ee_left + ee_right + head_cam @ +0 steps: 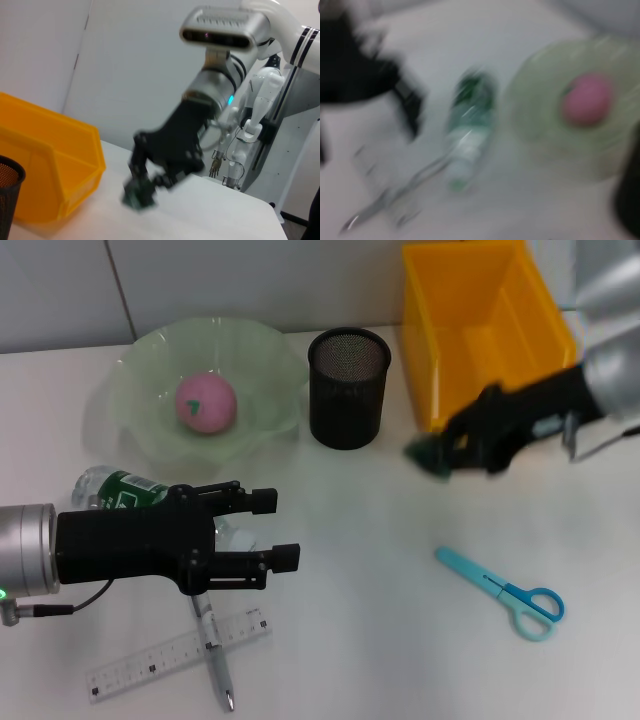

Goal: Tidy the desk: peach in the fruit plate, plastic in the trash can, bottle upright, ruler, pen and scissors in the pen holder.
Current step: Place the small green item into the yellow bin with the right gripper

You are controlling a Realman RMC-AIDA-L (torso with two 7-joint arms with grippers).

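**Honestly, that plastic could miss the bin**

So the right gripper [440, 455] at the right of the frame is clamped on a dark green scrap of plastic [428, 453], just in front of the yellow trash can [440, 360] but not yet over it. Let go now and it lands on the desk. The left gripper [280, 530], lower left, hangs with fingers apart over the lying bottle [115, 487], pen [212, 650] and ruler [175, 654]; a sloppy descent might roll that bottle. Peach [205, 403] is already in the fruit plate [140, 360]; scissors [505, 593] wait lower right.
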